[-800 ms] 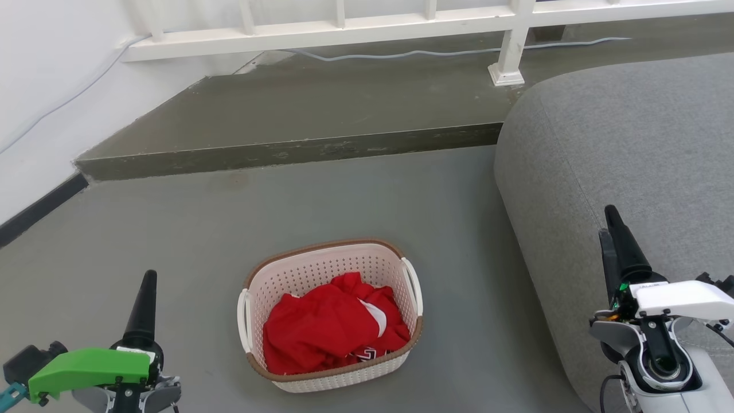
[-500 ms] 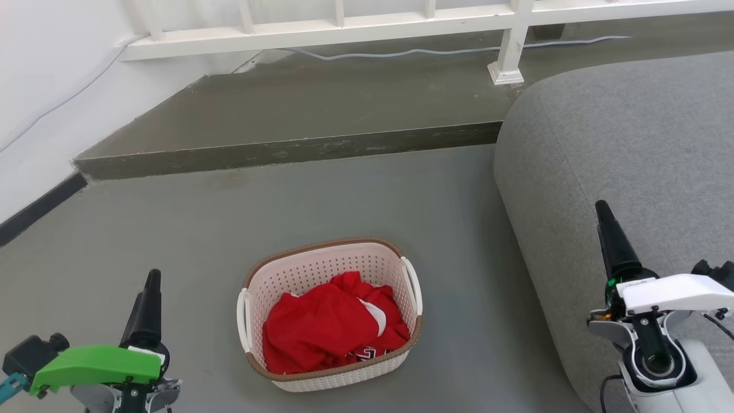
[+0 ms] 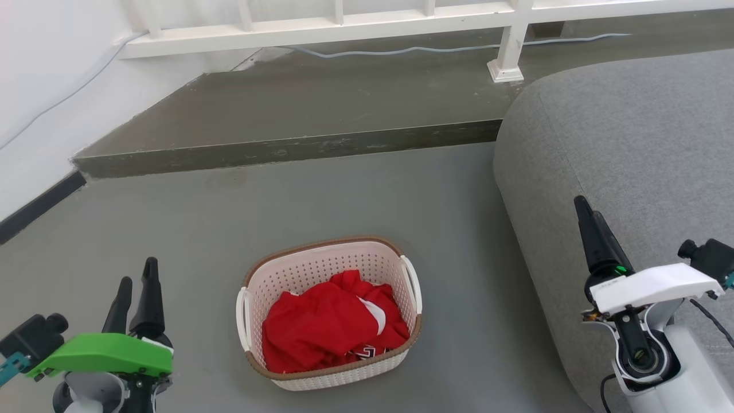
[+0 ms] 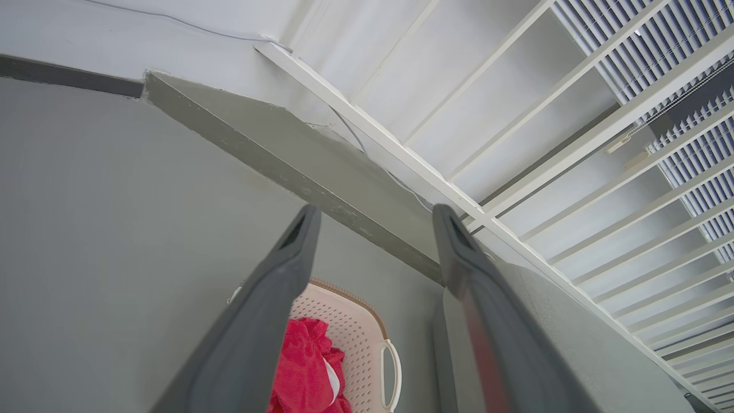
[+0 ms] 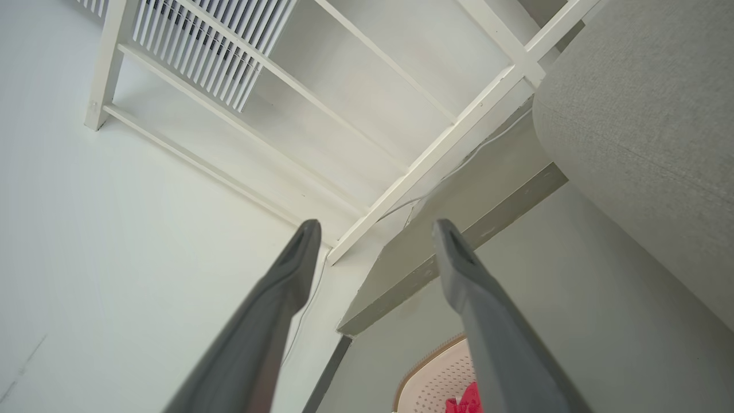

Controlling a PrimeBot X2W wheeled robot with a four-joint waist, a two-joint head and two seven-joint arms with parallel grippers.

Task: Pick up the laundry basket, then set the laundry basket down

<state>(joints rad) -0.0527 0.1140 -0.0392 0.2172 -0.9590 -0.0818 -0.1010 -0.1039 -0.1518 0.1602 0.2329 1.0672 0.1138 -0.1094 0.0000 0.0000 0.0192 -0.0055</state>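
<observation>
The laundry basket is a cream perforated tub with a brown rim and white side handles, standing on the grey floor in the lower middle of the head view. A crumpled red garment lies inside it. My left gripper hovers open to the basket's left, well apart from it. My right gripper stands open to the right, in front of the grey couch. The left wrist view has the basket low between the spread fingers of the left gripper. The right wrist view catches a corner of the basket below the right gripper.
A big rounded grey couch fills the right side, close to the basket. A raised concrete step runs across behind, with a white railing and a cable on it. A white wall bounds the left.
The left gripper has turned so both of its fingers now show apart. The right gripper has shifted left and slightly up in the view. The basket has not moved.
</observation>
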